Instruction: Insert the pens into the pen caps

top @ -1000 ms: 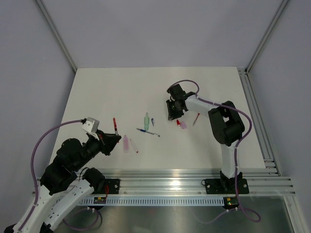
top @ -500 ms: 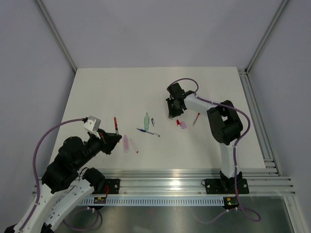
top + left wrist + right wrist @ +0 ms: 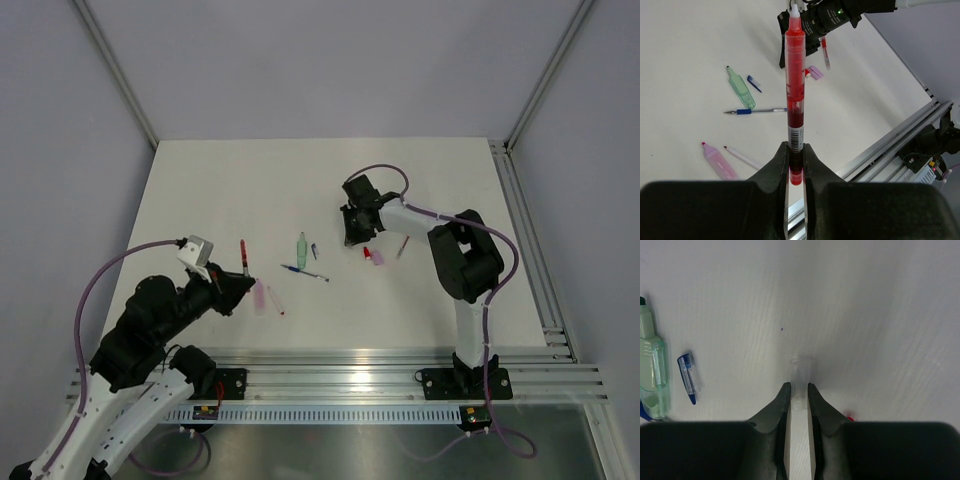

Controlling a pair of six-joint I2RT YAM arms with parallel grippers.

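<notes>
Left gripper (image 3: 796, 162) is clamped tight on the red pen (image 3: 795, 90). Its fingers (image 3: 777, 165) pinch the very bottom of the barrel, just under the barcode label, and the white tip points upward, crosswise to the fingers. It hangs above the near-left part of the bench (image 3: 220, 180), clear of the surface.

Over to the middle of the bench, a little right of centre, where the right gripper (image 3: 799, 392) points down at the surface. A clear cap (image 3: 801, 372) lies between its fingertips, rim end pointing away from the wrist. The jaws are drawn in narrow on either side of it, but whether they actually squeeze it, I cannot tell.

Just left of that sit the green marker (image 3: 302, 245) and, beside it, the small blue cap (image 3: 689, 376). Nearer the near edge the blue pen (image 3: 305, 272) lies crosswise. Further left and closer to the near edge, the pink marker (image 3: 259, 295) and the thin pink pen (image 3: 275, 301) lie side by side, close to the left gripper.

On the near side of the right gripper are a red cap (image 3: 368, 254) and a lilac cap (image 3: 378, 258), right next to each other. A second red pen (image 3: 403, 246) lies just to their right.
</notes>
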